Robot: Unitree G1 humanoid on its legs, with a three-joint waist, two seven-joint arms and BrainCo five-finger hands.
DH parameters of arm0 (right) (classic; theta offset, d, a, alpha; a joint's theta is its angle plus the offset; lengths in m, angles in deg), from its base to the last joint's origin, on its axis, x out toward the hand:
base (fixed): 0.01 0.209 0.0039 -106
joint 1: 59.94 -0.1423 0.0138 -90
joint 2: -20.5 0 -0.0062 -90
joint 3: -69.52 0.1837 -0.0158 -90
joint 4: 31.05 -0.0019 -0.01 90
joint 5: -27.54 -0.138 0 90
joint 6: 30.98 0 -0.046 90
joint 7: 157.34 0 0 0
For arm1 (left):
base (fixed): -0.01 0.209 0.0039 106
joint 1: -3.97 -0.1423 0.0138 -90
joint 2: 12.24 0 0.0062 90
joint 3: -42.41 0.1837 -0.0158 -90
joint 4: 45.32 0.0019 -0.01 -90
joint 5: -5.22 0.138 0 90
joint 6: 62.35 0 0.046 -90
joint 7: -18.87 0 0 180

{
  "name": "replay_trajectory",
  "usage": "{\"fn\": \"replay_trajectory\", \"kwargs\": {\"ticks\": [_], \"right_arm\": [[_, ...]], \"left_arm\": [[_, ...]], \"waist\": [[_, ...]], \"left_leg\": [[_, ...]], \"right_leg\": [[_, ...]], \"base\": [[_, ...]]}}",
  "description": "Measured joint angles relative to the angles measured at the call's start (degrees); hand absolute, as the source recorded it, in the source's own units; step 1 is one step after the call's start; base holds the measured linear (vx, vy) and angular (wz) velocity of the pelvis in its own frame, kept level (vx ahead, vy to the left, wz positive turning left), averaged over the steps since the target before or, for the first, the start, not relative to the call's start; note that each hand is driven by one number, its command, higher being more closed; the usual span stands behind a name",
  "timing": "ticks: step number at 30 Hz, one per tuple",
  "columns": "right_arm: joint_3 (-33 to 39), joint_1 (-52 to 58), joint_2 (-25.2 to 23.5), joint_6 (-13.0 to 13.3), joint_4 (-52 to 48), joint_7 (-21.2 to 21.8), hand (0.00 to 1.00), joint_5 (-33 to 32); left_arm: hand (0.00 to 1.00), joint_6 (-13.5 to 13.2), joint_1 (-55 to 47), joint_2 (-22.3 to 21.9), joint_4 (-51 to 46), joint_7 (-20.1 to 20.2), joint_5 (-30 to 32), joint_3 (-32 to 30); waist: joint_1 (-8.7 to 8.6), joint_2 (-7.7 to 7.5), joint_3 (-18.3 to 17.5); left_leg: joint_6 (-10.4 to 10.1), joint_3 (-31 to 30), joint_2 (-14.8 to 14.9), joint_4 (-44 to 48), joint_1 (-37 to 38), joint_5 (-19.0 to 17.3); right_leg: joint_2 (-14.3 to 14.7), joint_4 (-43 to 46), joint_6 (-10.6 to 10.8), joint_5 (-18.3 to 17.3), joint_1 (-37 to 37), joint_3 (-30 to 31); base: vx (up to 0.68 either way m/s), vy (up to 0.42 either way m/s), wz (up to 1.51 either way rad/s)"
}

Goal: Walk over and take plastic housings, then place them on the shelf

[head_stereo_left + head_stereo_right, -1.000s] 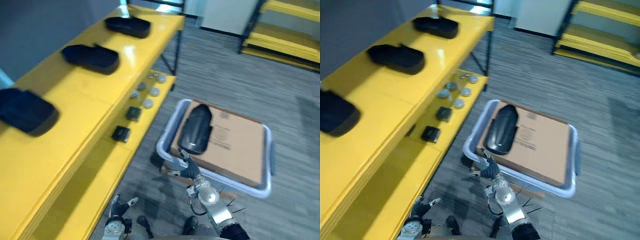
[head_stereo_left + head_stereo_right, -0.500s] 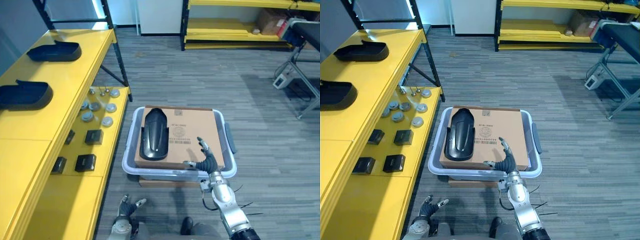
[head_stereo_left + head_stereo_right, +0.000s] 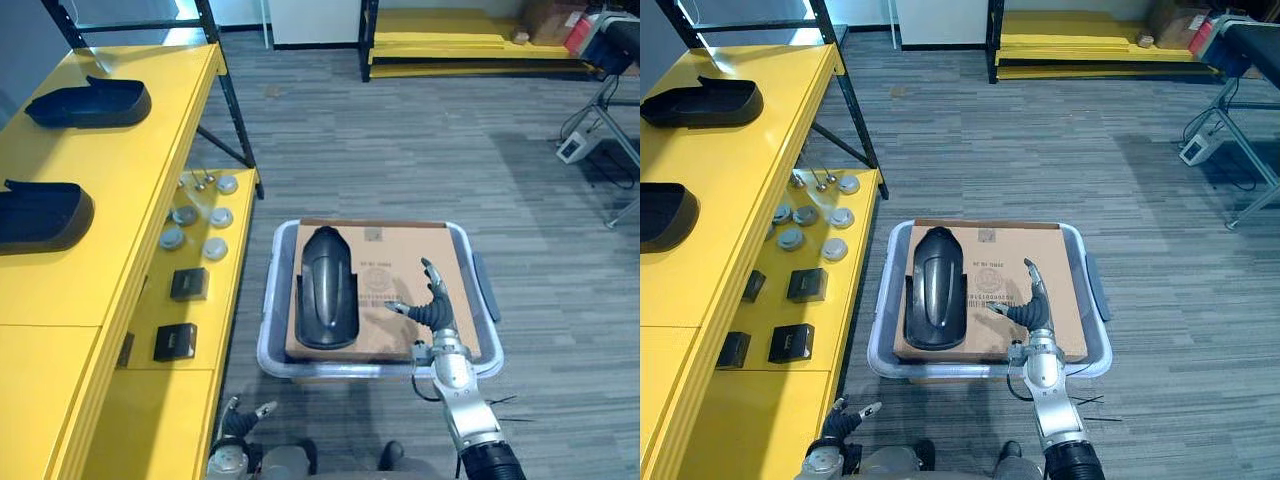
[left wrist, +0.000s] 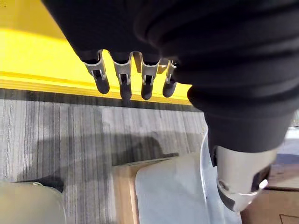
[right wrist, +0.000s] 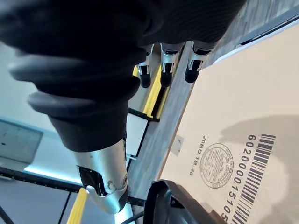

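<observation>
- Fingers [image 5: 164, 74] of the right hand [image 3: 432, 308] are straight and spread, thumb out to the side, gripping nothing. The hand hovers over the cardboard, just right of the housing in the bin.
- Left hand [image 3: 240, 420] hangs low near the shelf's lower deck, its fingers [image 4: 124, 86] straight and empty.
- Along the robot's left runs the yellow shelf [image 3: 130, 190], a broad top deck with a narrower lower deck stepping out below it.
- On the carpet just beside that lower deck sits a grey bin [image 3: 268, 335].
- A flat cardboard box [image 3: 390, 260] fills the bin nearly rim to rim.
- One plastic housing [image 3: 327, 300], black and glossy, lies lengthwise on the left part of the box.
- Up on the top deck are the far housing [image 3: 88, 102] and the near housing [image 3: 40, 215], well apart.
- Round grey discs [image 3: 195, 215] and small black blocks [image 3: 190, 283] dot the lower deck.
</observation>
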Motion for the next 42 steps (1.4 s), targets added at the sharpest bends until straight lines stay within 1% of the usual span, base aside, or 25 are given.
{"fn": "replay_trajectory", "kwargs": {"ticks": [3, 4, 5, 6, 7, 8, 9, 10, 11, 13, 14, 16, 18, 20, 21, 22, 24, 25, 26, 27, 28, 29, 37, 38, 42], "right_arm": [[0.4, -0.1, 0.0, -1.3, 0.7, -1.1, 0.0, 1.7], [0.5, -0.4, 0.0, -1.5, 2.0, -1.4, 0.0, 2.3], [0.6, -1.3, -0.2, -2.3, 4.2, -1.7, 0.0, 3.2], [1.8, -2.3, -1.0, -3.5, 6.1, -2.1, 0.0, 3.7], [2.5, -2.9, -1.4, -3.9, 7.4, -2.6, 0.0, 3.8], [3.3, -4.1, -1.4, -4.6, 9.5, -3.2, 0.0, 4.3], [3.3, -4.8, -1.1, -4.8, 10.4, -3.6, 0.0, 4.5], [3.4, -6.8, -2.0, -5.4, 12.6, -3.7, 0.0, 4.9], [3.3, -8.6, -2.5, -5.4, 14.3, -3.7, 0.0, 4.9], [3.2, -11.6, -3.7, -5.9, 18.0, -3.7, 0.0, 5.0], [3.3, -12.3, -3.9, -6.4, 18.8, -3.7, 0.0, 5.0], [3.3, -13.7, -4.0, -6.5, 20.8, -3.7, 0.0, 5.0], [3.3, -14.9, -4.1, -6.6, 22.9, -3.7, 0.0, 5.0], [3.8, -16.2, -4.1, -7.5, 25.4, -4.0, 0.0, 5.0], [4.2, -16.4, -4.1, -7.7, 26.2, -4.0, 0.0, 4.9], [4.4, -16.9, -4.2, -7.9, 27.5, -4.4, 0.0, 4.9], [5.1, -18.2, -4.4, -9.1, 29.3, -6.1, 0.0, 4.9], [5.8, -18.3, -4.6, -9.3, 29.3, -6.2, 0.0, 4.9], [6.3, -18.8, -4.6, -9.8, 29.2, -7.4, 0.0, 5.0], [6.6, -18.9, -4.7, -9.9, 29.2, -8.1, 0.0, 5.0], [6.7, -18.9, -4.7, -9.9, 29.1, -8.5, 0.0, 5.0], [6.8, -18.9, -4.7, -10.1, 29.1, -8.8, 0.0, 5.4], [6.9, -17.7, -5.3, -10.4, 27.4, -9.9, 0.0, 6.7], [6.9, -17.5, -5.3, -10.4, 26.8, -9.9, 0.0, 7.1], [7.2, -17.4, -5.5, -10.4, 26.6, -10.0, 0.0, 7.7]], "left_arm": [[0.0, 0.0, -0.5, -0.1, 0.3, 0.0, 0.0, -0.7], [0.0, 0.0, -0.5, -0.1, 0.4, 0.0, 0.0, -0.9], [0.0, 0.0, -0.4, -0.2, 0.4, 0.0, 0.0, -1.0], [0.0, -0.2, 0.0, -0.3, 0.3, 0.1, -0.1, -1.8], [0.0, -0.7, 0.2, -0.4, 0.0, 0.1, -0.2, -2.7], [0.0, -1.1, -0.8, -1.0, -0.8, 0.0, -0.2, -2.7], [0.0, -1.2, -1.4, -1.1, -0.9, 0.0, -0.2, -2.4], [0.0, -1.2, -1.7, -0.7, -1.2, -0.1, -0.6, -2.5], [0.0, -1.1, -1.6, 0.1, -1.3, 0.0, -0.6, -2.5], [0.0, -0.9, -2.1, 0.5, -1.0, 0.0, -0.6, -2.5], [0.0, -0.9, -2.3, 0.6, -0.7, -0.1, -0.6, -2.6], [0.0, -0.9, -2.3, 0.6, -0.7, -0.2, -0.6, -2.7], [0.0, -1.0, -2.1, 0.6, -0.8, -0.2, -0.6, -2.7], [0.0, -1.0, -2.0, 0.6, -0.9, -0.3, -0.6, -2.7], [0.0, -1.0, -1.9, 0.6, -0.9, -0.3, -0.6, -2.6], [0.0, -1.0, -1.9, 0.6, -0.9, -0.4, -0.6, -2.6], [0.0, -1.0, -1.9, 0.8, -0.9, -0.8, -0.7, -2.6], [0.0, -1.0, -1.9, 0.8, -0.9, -0.9, -0.7, -2.6], [0.0, -1.0, -1.9, 0.9, -0.9, -1.2, -0.9, -2.4], [0.0, -0.9, -1.9, 1.0, -0.8, -1.2, -1.3, -2.1], [0.0, -0.9, -1.8, 1.0, -0.8, -1.2, -1.4, -1.8], [0.0, -0.9, -1.9, 1.0, -0.8, -1.3, -1.7, -1.4], [0.0, -0.9, -2.0, 1.1, -0.6, -1.3, -1.7, -1.3], [0.0, -0.9, -2.0, 1.1, -0.6, -1.2, -1.7, -1.3], [0.0, -1.0, -1.8, 1.7, -0.8, -1.2, -1.7, -0.7]], "waist": [[0.09, 0.01, -1.3], [0.25, -0.12, -1.6], [0.64, -0.25, -1.7], [1.03, -1.73, -1.3], [1.32, -3.02, -0.7], [1.09, -1.17, -1.8], [1.31, -0.38, -2.1], [1.92, -1.14, -2.2], [2.72, -1.64, -1.8], [3.17, -2.16, -1.2], [4.12, -2.13, -1.1], [4.78, -2.07, -0.8], [5.39, -2.41, -0.5], [5.52, -2.2, 0.3], [5.55, -2.24, 0.6], [5.58, -2.37, 1.1], [5.62, -2.38, 2.3], [5.65, -2.58, 2.4], [5.67, -2.93, 2.7], [5.63, -2.9, 2.8], [5.58, -2.65, 3.0], [5.62, -2.42, 3.4], [5.61, -2.49, 3.4], [5.6, -2.53, 3.4], [5.46, -3.23, 3.8]], "left_leg": [[-0.1, -0.3, -0.4, 0.0, 0.1, 0.2], [-0.5, -0.4, -0.6, 0.1, 0.0, 0.9], [-1.6, -0.7, -0.9, 1.5, -0.8, 2.1], [-3.0, -2.0, -3.2, 8.1, -4.4, 4.4], [-1.2, -2.3, -4.5, 7.1, -5.6, 2.5], [-2.3, -4.4, -2.7, -5.4, -3.6, 10.0], [-0.8, -5.8, -1.9, -6.0, -3.1, 9.0], [-0.5, -6.3, -2.5, -7.6, -2.8, 9.2], [-0.4, -6.5, -2.6, -7.9, -3.3, 9.3], [-0.3, -7.5, -2.8, -7.9, -3.4, 9.4], [-0.3, -8.4, -2.8, -7.9, -3.4, 9.4], [-0.4, -9.7, -2.9, -8.0, -3.5, 9.6], [-0.5, -10.5, -3.3, -9.6, -3.5, 11.1], [-0.3, -12.2, -3.5, -12.1, -3.5, 12.7], [-0.2, -12.8, -3.6, -12.5, -3.5, 12.8], [0.3, -13.0, -3.6, -13.4, -3.3, 13.6], [0.1, -14.3, -3.7, -15.5, -3.4, 15.5], [-0.2, -14.4, -3.8, -16.2, -3.4, 15.9], [-0.2, -14.7, -4.3, -18.1, -3.4, 17.1], [-0.3, -15.1, -4.5, -19.1, -3.5, 17.9], [-0.3, -15.3, -4.5, -19.2, -3.6, 18.3], [-0.5, -15.7, -4.4, -19.3, -3.6, 18.6], [-0.5, -15.8, -4.3, -19.3, -3.8, 18.8], [-0.3, -15.7, -4.3, -19.3, -4.1, 19.0], [0.1, -15.7, -4.4, -19.3, -4.2, 19.4]], "right_leg": [[-0.2, -0.8, 0.0, 0.7, 0.6, -0.4], [-0.2, -0.9, 0.0, 1.4, 0.7, -0.9], [-0.9, -0.9, -0.5, 2.9, 0.8, -1.8], [-3.1, -0.8, -0.7, 3.6, 1.4, -2.2], [-4.4, -0.9, -0.5, 3.5, 2.3, -2.4], [-2.8, -0.5, -0.4, 3.4, 2.6, -3.7], [-2.4, -0.2, 0.3, 2.8, 2.6, -4.1], [-3.1, -0.2, 1.2, 2.1, 2.6, -4.6], [-3.2, 0.0, 1.6, 1.9, 2.4, -4.5], [-3.1, 0.2, 1.5, 1.9, 2.6, -4.7], [-3.0, 0.5, 1.6, 1.9, 2.6, -4.9], [-2.9, 0.5, 1.7, 1.8, 2.8, -5.7], [-3.1, 0.5, 1.7, 1.3, 2.8, -7.1], [-3.2, 0.5, 1.8, 0.5, 2.5, -8.0], [-3.2, 0.5, 1.8, 0.2, 2.6, -8.2], [-3.2, 0.5, 1.9, -0.1, 2.5, -8.6], [-3.3, 0.5, 1.9, -0.6, 2.2, -9.8], [-3.6, 0.6, 2.2, -1.1, 1.9, -9.9], [-4.2, 0.8, 2.5, -2.8, 1.3, -10.2], [-4.5, 0.9, 3.0, -3.6, 1.1, -10.4], [-4.5, 1.2, 2.9, -3.9, 0.8, -10.6], [-4.4, 1.8, 2.8, -4.2, 0.6, -10.8], [-4.1, 1.2, 2.8, -4.2, 0.5, -10.7], [-4.1, 1.2, 3.2, -4.0, 0.5, -10.7], [-4.1, 1.0, 3.4, -3.8, 0.6, -10.5]], "base": [[0.06, 0.018, 0.07], [0.06, 0.026, 0.14], [0.05, 0.06, 0.3], [0.03, 0.074, 0.43], [0.0, 0.044, 0.59], [-0.01, 0.033, 0.42], [0.03, 0.063, 0.38], [0.06, 0.088, 0.23], [0.04, 0.059, 0.27], [-0.02, -0.001, 0.28], [-0.04, -0.014, 0.27], [-0.07, -0.036, 0.26], [-0.08, -0.051, 0.27], [-0.09, -0.041, 0.32], [-0.08, -0.021, 0.26], [-0.09, -0.019, 0.26], [-0.13, -0.022, 0.23], [-0.15, -0.015, 0.18], [-0.12, -0.011, 0.2], [-0.14, -0.012, 0.21], [-0.12, -0.001, 0.19], [-0.12, 0.01, 0.14], [-0.03, 0.005, 0.02], [0.09, -0.007, 0.03], [0.07, -0.012, 0.01]]}}
